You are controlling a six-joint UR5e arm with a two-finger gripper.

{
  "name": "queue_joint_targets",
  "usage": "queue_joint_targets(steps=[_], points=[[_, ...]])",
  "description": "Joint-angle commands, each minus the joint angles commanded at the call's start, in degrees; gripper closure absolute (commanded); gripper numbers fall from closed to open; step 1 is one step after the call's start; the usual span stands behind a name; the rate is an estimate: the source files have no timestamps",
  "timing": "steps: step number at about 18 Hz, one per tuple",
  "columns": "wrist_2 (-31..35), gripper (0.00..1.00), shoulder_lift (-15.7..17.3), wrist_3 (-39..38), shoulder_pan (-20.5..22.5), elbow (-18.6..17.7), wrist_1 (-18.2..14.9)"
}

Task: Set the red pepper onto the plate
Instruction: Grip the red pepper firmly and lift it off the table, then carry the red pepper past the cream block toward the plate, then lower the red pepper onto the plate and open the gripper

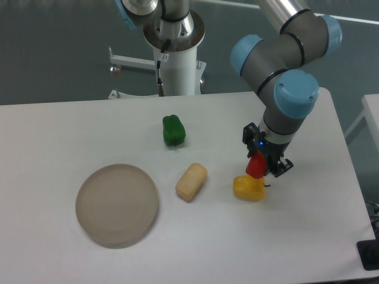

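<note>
Your gripper (260,167) is clenched on the red pepper (256,165), just above the yellow pepper (249,187). It looks light, glossy, probably slippery: keep the hold across its body. The plate (117,205) lies at nine o'clock.

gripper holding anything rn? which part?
Yes: the gripper is closed on the red pepper, fingers across its sides, just above the yellow pepper.

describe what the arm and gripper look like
The arm is built from grey metallic tubes with light blue caps on its rounded joints. At its end sits a small black gripper showing a tiny blue light. A thin black cable runs down the white base column.
</note>
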Motion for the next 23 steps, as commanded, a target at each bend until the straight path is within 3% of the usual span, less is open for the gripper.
queue_joint_targets(steps=[4, 11, 17, 22, 23], points=[[-0.1, 0.77, 0.3, -0.7, -3.9, -0.6, -0.1], [-0.1, 0.77, 0.6, -11.1, -13.6, -1.3, 0.3], [-0.2, 0.77, -0.2, -19.5, -21.2, -6.1, 10.5], [-0.2, 0.77, -2.5, -23.9, -26.0, -7.2, 11.9], [-0.2, 0.75, -3.1, -25.0, -26.8, -7.2, 13.4]])
